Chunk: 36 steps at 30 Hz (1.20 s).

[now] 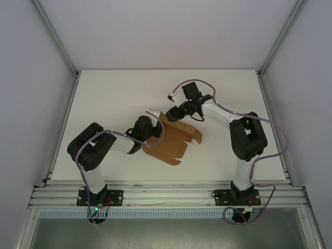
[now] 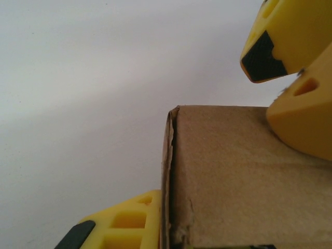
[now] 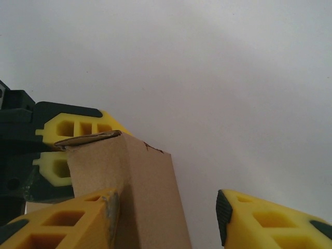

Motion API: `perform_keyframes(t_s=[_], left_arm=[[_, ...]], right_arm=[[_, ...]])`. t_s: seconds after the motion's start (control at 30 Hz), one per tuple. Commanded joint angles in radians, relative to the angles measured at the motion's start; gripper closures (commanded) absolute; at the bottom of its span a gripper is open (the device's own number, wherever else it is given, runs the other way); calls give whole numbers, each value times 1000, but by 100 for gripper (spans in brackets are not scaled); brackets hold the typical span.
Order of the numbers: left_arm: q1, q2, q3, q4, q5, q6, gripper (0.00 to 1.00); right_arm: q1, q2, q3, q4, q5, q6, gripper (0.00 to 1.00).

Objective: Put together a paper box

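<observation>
The paper box (image 1: 174,141) is brown kraft cardboard, partly folded, lying mid-table with flaps spread toward the front. My left gripper (image 1: 154,115) holds its raised far-left wall. In the left wrist view one yellow finger (image 2: 129,223) presses against the wall's folded edge (image 2: 167,171); the other finger is hidden behind the cardboard. My right gripper (image 1: 171,113) stands open over the same raised wall (image 3: 140,197). Its left finger (image 3: 67,223) touches the cardboard, while its right finger (image 3: 270,223) stands apart from it. The left gripper's fingers (image 3: 78,128) pinch the flap beyond.
White tabletop (image 1: 114,98) surrounds the box, bounded by aluminium frame posts and white side walls. The two grippers are nearly touching above the box's far corner. The right gripper's fingers (image 2: 290,36) sit at the upper right of the left wrist view.
</observation>
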Motion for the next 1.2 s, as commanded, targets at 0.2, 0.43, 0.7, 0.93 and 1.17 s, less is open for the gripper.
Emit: perform_keyframes(t_s=[0.2, 0.43, 0.7, 0.93, 1.17], left_arm=[[-2, 82, 58, 7, -55, -61, 87], [-3, 112, 36, 74, -153, -63, 100], [1, -56, 63, -222, -230, -189, 100], [8, -190, 65, -438, -203, -269, 100], [70, -246, 89, -546, 13, -312, 100]], right_arm=[[1, 68, -46, -75, 8, -41, 54], [-7, 64, -49, -74, -12, 3, 55], [-26, -169, -138, 47, 150, 205, 27], [-84, -474, -309, 102, 225, 266, 0], [-97, -645, -475, 113, 70, 189, 1]])
